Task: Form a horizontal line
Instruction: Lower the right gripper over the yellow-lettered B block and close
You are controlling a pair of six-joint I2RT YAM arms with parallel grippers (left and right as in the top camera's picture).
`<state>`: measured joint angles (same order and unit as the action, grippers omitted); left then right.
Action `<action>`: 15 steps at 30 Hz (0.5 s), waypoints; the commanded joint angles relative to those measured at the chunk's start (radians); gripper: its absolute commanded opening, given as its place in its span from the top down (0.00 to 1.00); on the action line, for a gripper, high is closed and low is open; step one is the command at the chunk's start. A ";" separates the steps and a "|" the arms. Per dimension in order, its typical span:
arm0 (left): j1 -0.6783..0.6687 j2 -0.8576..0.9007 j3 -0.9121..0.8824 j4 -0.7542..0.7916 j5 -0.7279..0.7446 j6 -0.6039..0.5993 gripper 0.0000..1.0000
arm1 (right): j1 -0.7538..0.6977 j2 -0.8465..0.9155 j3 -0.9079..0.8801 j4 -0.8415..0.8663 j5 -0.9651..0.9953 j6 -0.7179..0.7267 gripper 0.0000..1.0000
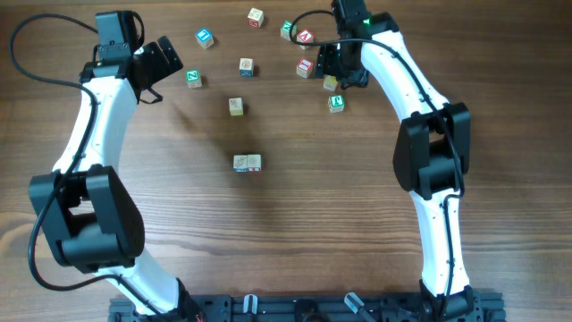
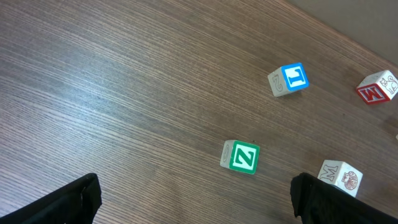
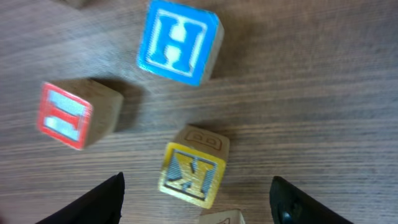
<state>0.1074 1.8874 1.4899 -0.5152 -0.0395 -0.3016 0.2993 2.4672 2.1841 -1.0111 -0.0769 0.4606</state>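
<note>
Horizontal line: two small cubes touching side by side, pale faces up, at mid-table; well apart from both grippers and from the loose cubes.
Table: brown wood grain; loose cubes scattered along the far side.
Left gripper: spread wide, holding nothing; hovering over the far left of the table.
Green cube: on the table ahead of the left gripper, between the finger lines, touching neither.
Whitish cube: just beside the right-hand fingertip in the left wrist view; contact not discernible.
Blue-faced cube, red M cube: farther out, apart from each other.
Right gripper: spread, pinching nothing; low over the far right cluster.
Yellow cube: between the spread fingers, clear of both, slightly turned.
Blue H cube, red-faced cube: beyond the yellow cube, separate.
</note>
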 commanded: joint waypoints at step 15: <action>-0.002 -0.002 0.003 0.003 0.002 0.005 0.00 | -0.001 0.013 -0.031 0.034 0.024 0.011 0.49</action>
<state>0.1074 1.8874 1.4899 -0.5152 -0.0395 -0.3016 0.2993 2.4687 2.1620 -0.9810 -0.0731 0.4744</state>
